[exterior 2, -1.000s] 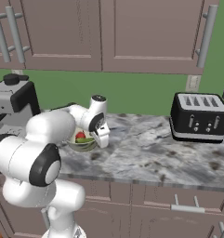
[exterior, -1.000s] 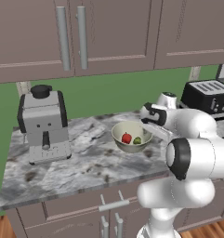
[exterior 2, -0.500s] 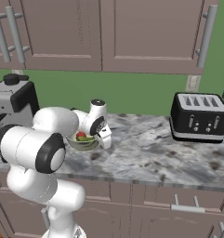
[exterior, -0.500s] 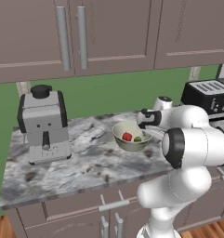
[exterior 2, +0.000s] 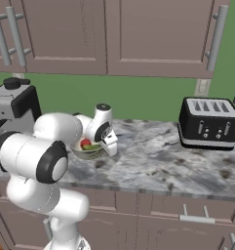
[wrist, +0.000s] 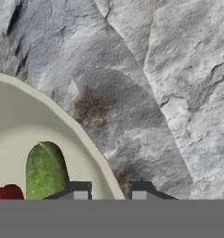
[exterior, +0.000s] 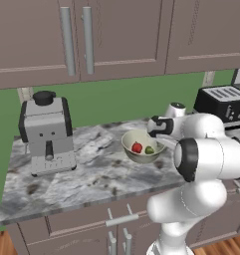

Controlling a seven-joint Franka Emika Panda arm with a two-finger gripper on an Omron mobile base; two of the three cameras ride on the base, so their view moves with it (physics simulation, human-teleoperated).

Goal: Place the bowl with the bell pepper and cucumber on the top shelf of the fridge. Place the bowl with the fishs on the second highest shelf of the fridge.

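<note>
Clearly pinching the bowl (wrist: 48, 139) rim: gripper (wrist: 109, 194) with one dark tip inside the wall, the other outside, rim running between them. Cream, round, opening upward, tilted slightly in the left base view, resting on or just above the grey marbled counter (exterior: 91, 174); cannot tell which. Inside, a red bell pepper (exterior: 137, 147) at about 9 o'clock of the green cucumber (exterior: 150, 150), the two just beside each other. In the hand view, cucumber's long axis running from 6 toward 12 o'clock, rounded end up, pepper at its 7 o'clock. Coffee machine (exterior: 47, 132) well apart at the bowl's 9 o'clock in the left base view; black toaster (exterior 2: 208, 123) well apart at 3 o'clock in the right base view.
</note>
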